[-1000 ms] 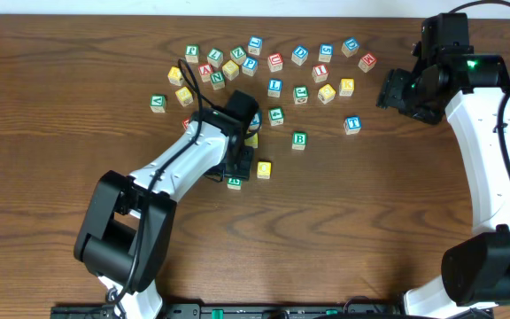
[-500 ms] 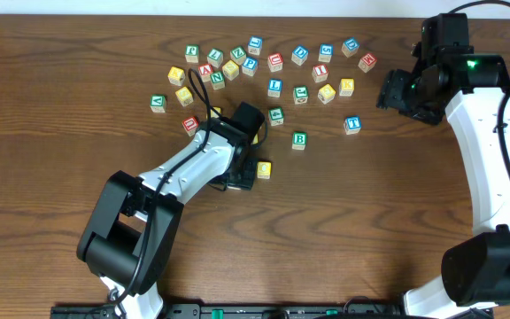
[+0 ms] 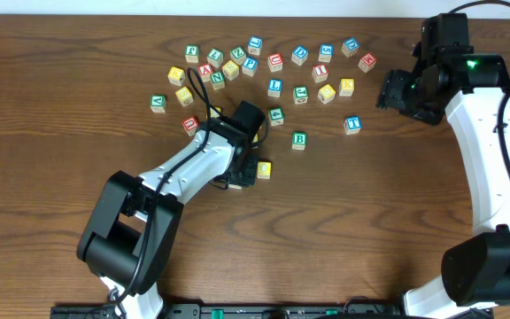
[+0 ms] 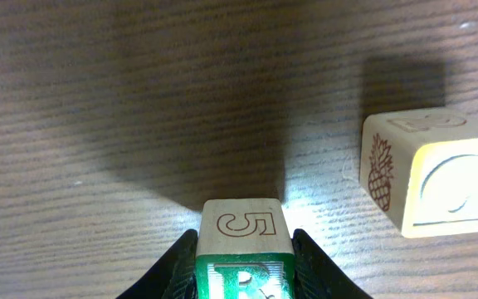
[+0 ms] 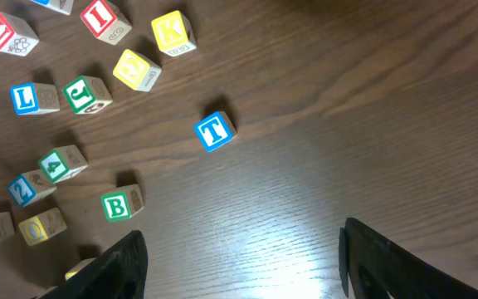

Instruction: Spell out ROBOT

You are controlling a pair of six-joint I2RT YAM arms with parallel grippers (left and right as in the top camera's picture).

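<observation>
Green R cube (image 4: 243, 278) | left wrist: clamped between jaws | overhead: hidden

Robotics lab: wooden table (image 3: 370, 230) rigged with two arms (image 3: 189, 164)

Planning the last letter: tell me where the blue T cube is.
Overhead view: the blue T cube lies right of the green B cube and below the yellow K cube.

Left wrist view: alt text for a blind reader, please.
The left gripper grips a green R cube, a 5 on its side. On the wooden table to its right sits a yellow-faced cube with a pineapple drawing.
</observation>
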